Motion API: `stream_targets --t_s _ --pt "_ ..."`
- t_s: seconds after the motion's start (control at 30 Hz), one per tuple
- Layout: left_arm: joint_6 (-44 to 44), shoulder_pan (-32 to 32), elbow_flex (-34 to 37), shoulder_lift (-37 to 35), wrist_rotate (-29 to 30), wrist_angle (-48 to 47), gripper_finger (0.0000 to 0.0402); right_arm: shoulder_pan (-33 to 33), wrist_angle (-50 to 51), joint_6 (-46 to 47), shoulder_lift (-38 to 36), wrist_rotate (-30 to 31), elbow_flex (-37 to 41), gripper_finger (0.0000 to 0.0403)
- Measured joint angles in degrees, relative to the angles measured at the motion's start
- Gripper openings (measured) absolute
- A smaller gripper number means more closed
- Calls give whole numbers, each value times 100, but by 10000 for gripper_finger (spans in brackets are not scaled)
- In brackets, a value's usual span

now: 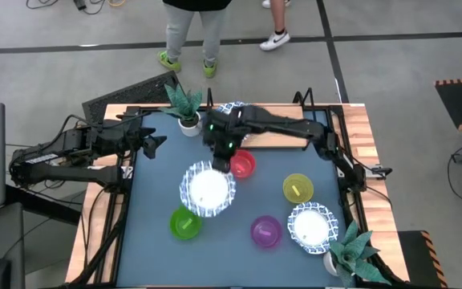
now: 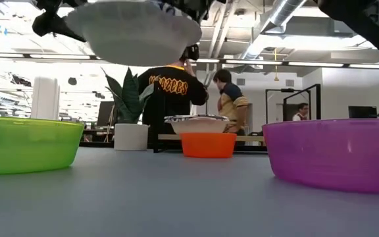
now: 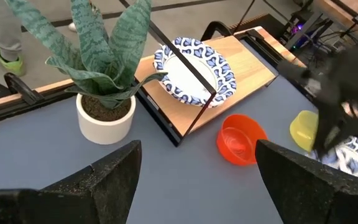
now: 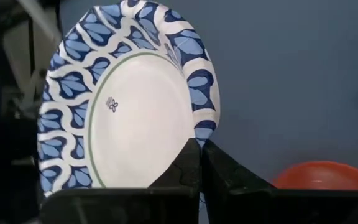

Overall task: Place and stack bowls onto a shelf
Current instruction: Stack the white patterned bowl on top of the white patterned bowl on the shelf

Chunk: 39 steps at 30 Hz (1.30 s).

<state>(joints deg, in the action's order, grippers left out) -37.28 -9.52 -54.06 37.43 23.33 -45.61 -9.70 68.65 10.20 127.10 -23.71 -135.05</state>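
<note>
High view: my right end effector (image 1: pixel 219 156) reaches over the middle of the tabletop (image 1: pixel 155 181), its fingers pinched shut on the rim of a white bowl with a blue patterned rim (image 1: pixel 208 189). Low view: this bowl (image 2: pixel 133 31) hangs clear above the tabletop surface. Right wrist view: the two dark fingers (image 4: pixel 191 165) meet on the bowl's rim, with the red bowl (image 4: pixel 325 175) just beyond. The shelf (image 1: pixel 283 140) lies along the far edge of the tabletop and carries a second patterned bowl (image 3: pixel 194 71). The red bowl sits just in front of the shelf; the yellow bowl (image 1: pixel 297 189), green bowl (image 1: pixel 186 223), purple bowl (image 1: pixel 265 231) and another patterned bowl (image 1: pixel 310 225) rest on the nearer half of the tabletop. My left end effector (image 3: pixel 194 174) waits at the left side, fingers spread wide and holding nothing, near a potted plant (image 1: pixel 185 104).
</note>
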Motion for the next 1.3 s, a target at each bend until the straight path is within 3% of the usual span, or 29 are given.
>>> stream_targets --t_s 0.1,0.5,1.0,1.3 --pt "-103 0 0 2 -1 0 300 -242 23 180 -210 84 71 22" --pt "-310 0 0 5 0 4 300 -1201 21 495 -774 1380 73 22" --pt "-375 0 0 7 0 3 300 -3059 -177 972 -1011 1442 75 22" --pt "-373 0 0 7 4 -2 300 -3484 -711 946 -970 718 852 22"
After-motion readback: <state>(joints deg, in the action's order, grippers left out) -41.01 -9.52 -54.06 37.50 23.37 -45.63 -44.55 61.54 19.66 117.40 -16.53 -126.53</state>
